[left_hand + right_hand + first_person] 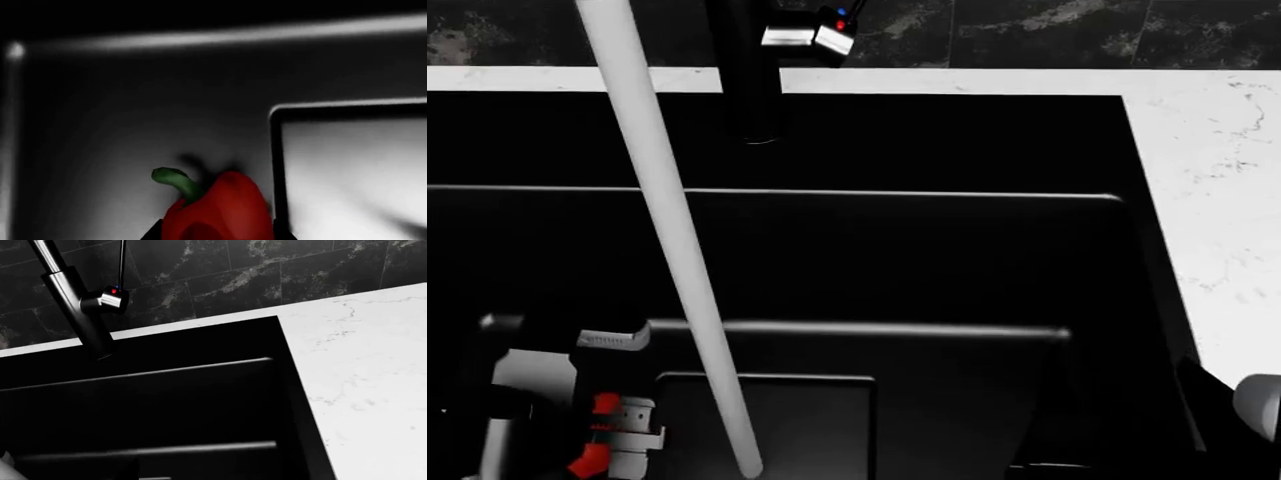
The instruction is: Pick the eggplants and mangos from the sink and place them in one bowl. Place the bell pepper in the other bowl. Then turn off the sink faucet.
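Your left claw (594, 440) sits low in the sink (961, 260) at seven o'clock, open just above the bell pepper (220, 210), beside the drain plate (353, 170). Your right claw's state can't be told.

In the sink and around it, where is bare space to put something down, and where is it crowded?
Bare: the white counter right of the sink, and the sink floor between the back ledge and the drain plate. Crowded: the near left corner, where the left hand hangs over the bell pepper, with the water stream beside it. The faucet blocks the back rim.
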